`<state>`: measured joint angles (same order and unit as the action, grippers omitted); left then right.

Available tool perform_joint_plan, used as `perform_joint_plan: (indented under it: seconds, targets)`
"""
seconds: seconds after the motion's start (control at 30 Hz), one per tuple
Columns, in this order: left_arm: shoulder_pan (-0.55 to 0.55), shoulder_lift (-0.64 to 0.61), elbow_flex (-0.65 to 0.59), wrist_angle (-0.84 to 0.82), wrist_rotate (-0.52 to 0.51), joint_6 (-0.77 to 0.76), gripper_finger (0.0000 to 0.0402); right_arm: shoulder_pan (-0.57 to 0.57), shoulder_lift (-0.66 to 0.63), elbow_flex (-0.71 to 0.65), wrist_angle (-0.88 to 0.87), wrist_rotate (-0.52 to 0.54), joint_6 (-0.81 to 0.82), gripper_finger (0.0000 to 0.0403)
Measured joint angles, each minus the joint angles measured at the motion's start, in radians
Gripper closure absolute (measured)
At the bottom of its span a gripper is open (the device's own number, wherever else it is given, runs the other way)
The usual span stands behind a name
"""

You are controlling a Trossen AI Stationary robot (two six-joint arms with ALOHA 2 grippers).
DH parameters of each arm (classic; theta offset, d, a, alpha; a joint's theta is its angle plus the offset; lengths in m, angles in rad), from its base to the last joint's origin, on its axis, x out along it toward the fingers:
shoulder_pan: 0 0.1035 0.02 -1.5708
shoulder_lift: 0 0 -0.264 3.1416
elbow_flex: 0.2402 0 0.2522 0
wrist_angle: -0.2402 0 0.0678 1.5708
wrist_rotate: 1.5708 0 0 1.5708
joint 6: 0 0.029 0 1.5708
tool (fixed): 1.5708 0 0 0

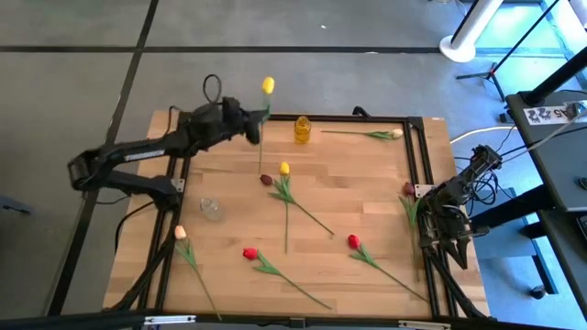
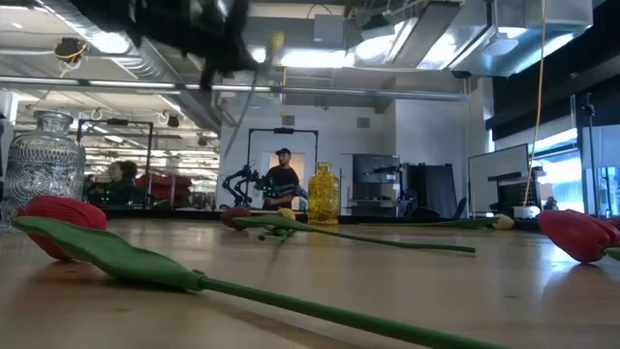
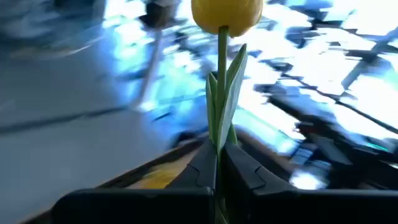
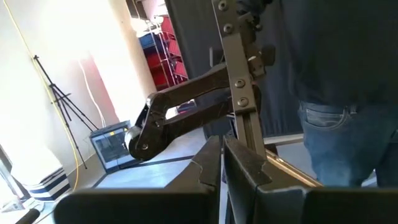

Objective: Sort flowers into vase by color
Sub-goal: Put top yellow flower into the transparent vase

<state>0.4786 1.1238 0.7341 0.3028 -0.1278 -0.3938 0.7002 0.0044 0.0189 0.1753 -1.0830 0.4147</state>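
A: Place type?
B: Robotics lab, open industrial hall. Exposed ceiling ducts (image 2: 145,63), another robot arm (image 2: 237,184) in the back, person (image 2: 283,174) standing there.
A: More cues?
B: Tripod (image 4: 59,102), wooden table (image 1: 367,197) on grey concrete floor (image 1: 83,82).

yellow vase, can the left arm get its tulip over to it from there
Probably yes. The left gripper holds the yellow tulip just beside the yellow vase, with nothing standing between them.

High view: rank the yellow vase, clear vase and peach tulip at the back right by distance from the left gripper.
From the left gripper:
1. Yellow vase, just to its right at the back edge.
2. Clear vase, toward the front left.
3. Peach tulip, far back right.
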Motion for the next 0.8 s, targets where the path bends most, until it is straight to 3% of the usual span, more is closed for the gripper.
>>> perform_joint_plan:
  seconds: [0.2, 0.5, 0.8]
  targets:
    - [-0.202, -0.134, 0.001, -0.023, 0.0, 0.044, 0.0399, 0.0, 0.0, 0.002, 0.07, 0.079, 0.007, 0.0381]
    - [-0.523, -0.208, 0.001, -0.006, -0.135, 0.167, 0.04, 0.0, 0.0, 0.005, 0.091, 0.018, 0.081, 0.0381]
    - [-0.661, -0.166, 0.026, 0.022, -0.315, 0.14, 0.0398, 0.0, 0.0, 0.005, 0.09, 0.066, 0.111, 0.0381]
